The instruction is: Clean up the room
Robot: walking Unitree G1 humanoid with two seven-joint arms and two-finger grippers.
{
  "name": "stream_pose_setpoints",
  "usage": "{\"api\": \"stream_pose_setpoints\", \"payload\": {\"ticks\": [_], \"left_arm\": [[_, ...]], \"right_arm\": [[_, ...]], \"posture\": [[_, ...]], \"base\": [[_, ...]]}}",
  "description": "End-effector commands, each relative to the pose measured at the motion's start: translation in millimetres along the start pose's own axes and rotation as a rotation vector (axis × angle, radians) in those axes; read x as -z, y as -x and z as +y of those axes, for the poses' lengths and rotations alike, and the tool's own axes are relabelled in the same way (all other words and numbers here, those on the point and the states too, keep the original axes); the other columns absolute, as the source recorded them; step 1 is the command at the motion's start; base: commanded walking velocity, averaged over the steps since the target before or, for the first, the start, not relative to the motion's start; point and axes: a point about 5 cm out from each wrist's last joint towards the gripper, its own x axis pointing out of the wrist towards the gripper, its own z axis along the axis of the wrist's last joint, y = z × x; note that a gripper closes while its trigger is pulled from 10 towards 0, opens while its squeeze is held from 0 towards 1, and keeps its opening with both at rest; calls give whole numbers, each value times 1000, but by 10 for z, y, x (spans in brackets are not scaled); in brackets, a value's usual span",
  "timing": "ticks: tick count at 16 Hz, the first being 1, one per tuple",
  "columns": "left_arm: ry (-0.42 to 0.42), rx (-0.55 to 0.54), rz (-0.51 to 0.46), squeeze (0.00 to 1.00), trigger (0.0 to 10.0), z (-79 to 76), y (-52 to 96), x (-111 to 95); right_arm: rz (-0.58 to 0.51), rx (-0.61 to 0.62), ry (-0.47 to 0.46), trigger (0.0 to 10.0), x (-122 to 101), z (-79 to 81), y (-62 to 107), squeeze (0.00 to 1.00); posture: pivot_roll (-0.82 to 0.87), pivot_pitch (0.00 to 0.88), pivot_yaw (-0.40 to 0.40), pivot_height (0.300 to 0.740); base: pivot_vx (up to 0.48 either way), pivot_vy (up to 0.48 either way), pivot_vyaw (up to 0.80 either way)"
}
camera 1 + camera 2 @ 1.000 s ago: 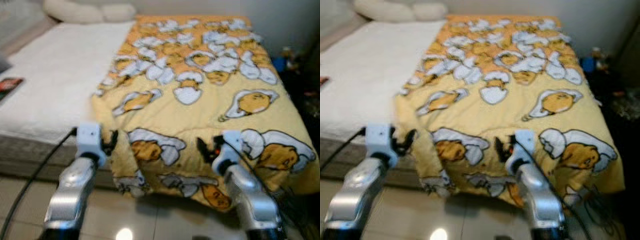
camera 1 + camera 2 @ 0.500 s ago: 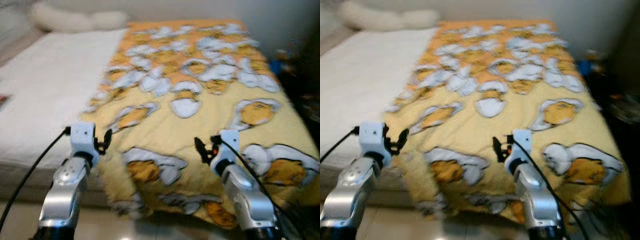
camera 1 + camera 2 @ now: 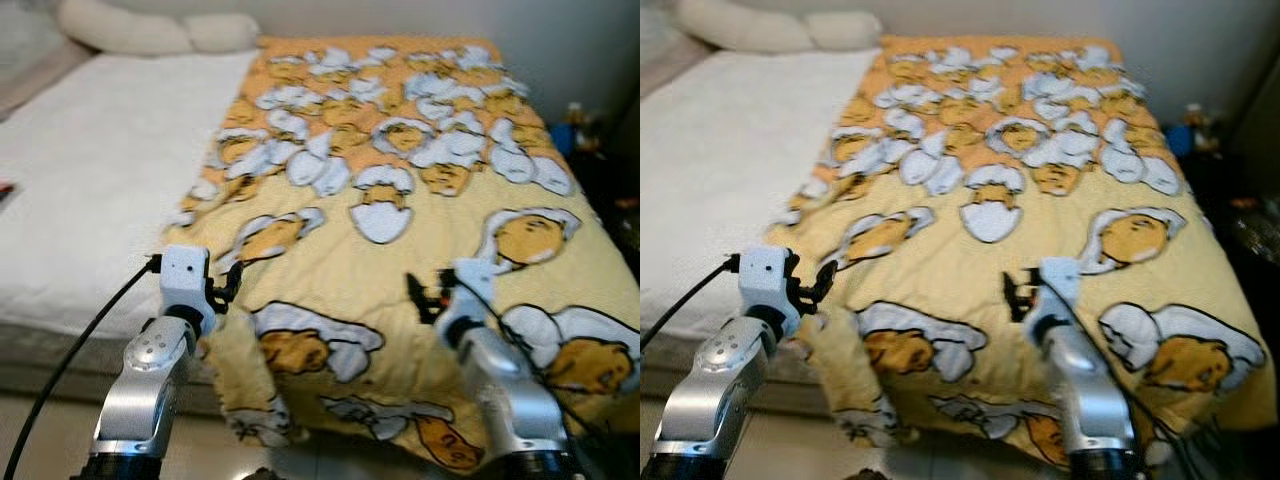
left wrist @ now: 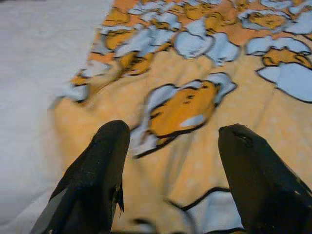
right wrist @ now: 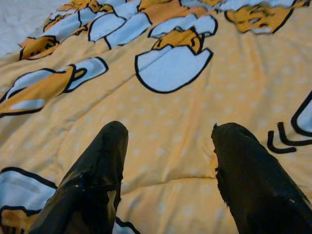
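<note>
Yellow egg-print blanket lies spread over the right half of the bed, foot edge draped toward the floor. Left gripper hovers at the blanket's near-left corner, fingers spread wide, empty. Right gripper sits over the blanket's near middle, likewise agape, holding nothing.

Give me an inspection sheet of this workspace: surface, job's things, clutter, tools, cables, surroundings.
Surface: bed with white sheet, beside tiled floor.
Job's things: yellow egg-print blanket covers the bed's right part, its near edge hanging over the foot.
Clutter: small dark item at the sheet's left edge, unclear.
Tools: left tool open at the blanket's left edge; right tool open above the blanket.
Cables: black cable along left arm.
Surroundings: pillows at the head; blurred objects right of bed.
</note>
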Motion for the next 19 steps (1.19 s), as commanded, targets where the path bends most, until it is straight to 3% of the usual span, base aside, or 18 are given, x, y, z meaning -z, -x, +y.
{"api": "stream_pose_setpoints", "payload": {"ticks": [1, 7, 19], "left_arm": [[-12, -14, -4, 0, 10000, 57, -10, -35], [-19, -25, 0, 0, 10000, 82, -31, -44], [-29, -36, 7, 0, 10000, 91, 9, 0]], "right_arm": [[0, -20, -5, 10000, 0, 85, -29, 0], [9, -13, -19, 10000, 11, 86, -48, 0], [7, -34, 16, 10000, 0, 118, -80, 0]], "posture": [[-84, 0, 55, 740], [-79, 0, 56, 740], [-60, 0, 21, 740]], "base": [[0, 454, 0], [0, 453, -434], [0, 453, 0]]}}
